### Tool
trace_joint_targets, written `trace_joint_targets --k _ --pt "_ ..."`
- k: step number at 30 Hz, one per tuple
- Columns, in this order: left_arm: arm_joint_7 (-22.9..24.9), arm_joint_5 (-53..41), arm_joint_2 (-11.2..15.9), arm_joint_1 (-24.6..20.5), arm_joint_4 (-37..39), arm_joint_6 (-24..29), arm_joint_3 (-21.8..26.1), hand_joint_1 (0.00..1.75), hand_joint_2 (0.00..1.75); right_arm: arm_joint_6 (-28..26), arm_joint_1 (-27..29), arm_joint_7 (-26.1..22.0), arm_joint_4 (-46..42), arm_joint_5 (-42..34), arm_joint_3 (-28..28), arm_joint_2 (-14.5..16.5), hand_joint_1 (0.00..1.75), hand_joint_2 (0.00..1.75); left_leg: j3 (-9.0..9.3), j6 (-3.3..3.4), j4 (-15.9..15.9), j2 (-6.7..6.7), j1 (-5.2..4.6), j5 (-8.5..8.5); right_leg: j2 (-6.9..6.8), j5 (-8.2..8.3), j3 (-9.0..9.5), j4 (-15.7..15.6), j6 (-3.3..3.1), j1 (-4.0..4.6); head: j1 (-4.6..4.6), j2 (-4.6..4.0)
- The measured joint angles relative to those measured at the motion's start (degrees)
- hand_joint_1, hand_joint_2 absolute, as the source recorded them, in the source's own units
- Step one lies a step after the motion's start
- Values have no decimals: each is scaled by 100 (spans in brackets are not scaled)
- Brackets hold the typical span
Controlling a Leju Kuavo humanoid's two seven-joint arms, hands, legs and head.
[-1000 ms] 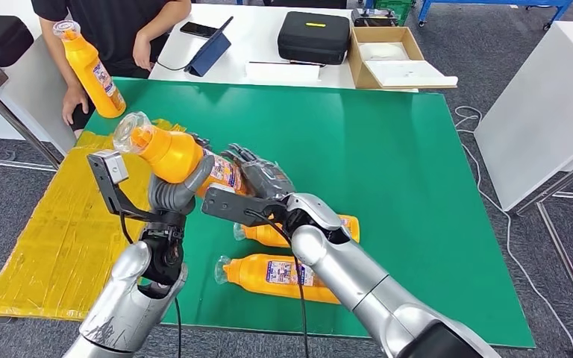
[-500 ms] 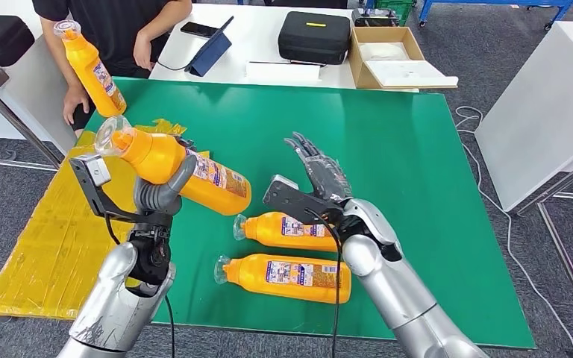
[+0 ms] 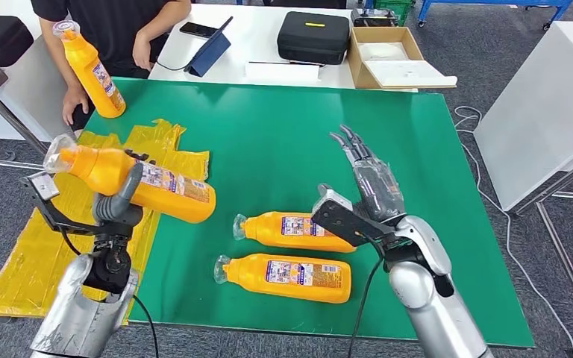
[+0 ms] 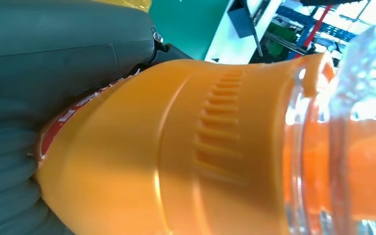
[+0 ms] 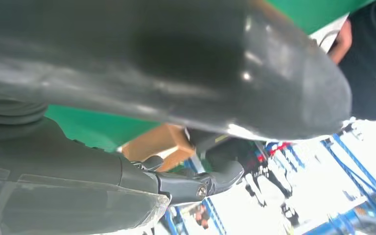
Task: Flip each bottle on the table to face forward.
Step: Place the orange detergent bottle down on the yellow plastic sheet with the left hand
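- Head view: left hand (image 3: 116, 200) grips an orange bottle (image 3: 138, 183), fingers partly hidden behind it; right hand (image 3: 373, 183) is empty, fingers spread, with two bottles (image 3: 292, 253) lying near its wrist.
- Left wrist view: held bottle (image 4: 186, 152) blocks the fingers.
- Right wrist view: thumb (image 5: 186, 63) blurred, close.

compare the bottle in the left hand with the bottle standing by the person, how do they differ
The held bottle is gripped by the left hand and raised off the table; the standing bottle rests on the table's far corner, untouched by the robot. The held bottle lies nearly on its side, its cap toward the robot's left; the standing bottle is upright, tilted slightly. Both are orange with a clear cap and a printed label.
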Motion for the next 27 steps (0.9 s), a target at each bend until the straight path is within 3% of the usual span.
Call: trace_joint_targets --k 7,9,13,20,25,27 --pt "244 665 596 16 411 -448 690 175 175 43 219 -66 -419 -65 -173 -454 0 0 1 0 0 7 0 0 2 0 -4 0 0 0 0 0" --pt "-99 -56 727 -45 541 -27 757 175 175 39 279 -78 -471 -52 -201 -513 0 0 2 0 1 6 0 0 2 0 -12 -1 0 0 1 0" --pt "-643 -2343 867 -354 739 1164 744 175 175 27 388 -87 -594 -5 -257 -588 0 0 0 0 1 -7 0 0 0 0 -11 0 0 1 1 0" --pt "-762 -3478 950 -644 947 1728 676 175 175 26 442 -91 -683 8 -277 -654 0 0 -1 0 1 10 -1 1 6 1 -2 1 0 -1 2 0" --pt "-974 -6315 1177 -641 1047 3098 402 175 175 60 433 -138 -680 -44 -275 -669 0 0 -2 0 1 12 -1 0 12 1 -1 0 0 -2 0 0" --pt "-954 -7335 1227 -559 1026 3398 317 175 175 92 384 -164 -659 -103 -268 -668 0 0 -2 0 1 7 -2 0 10 1 -2 0 1 -2 -1 0"
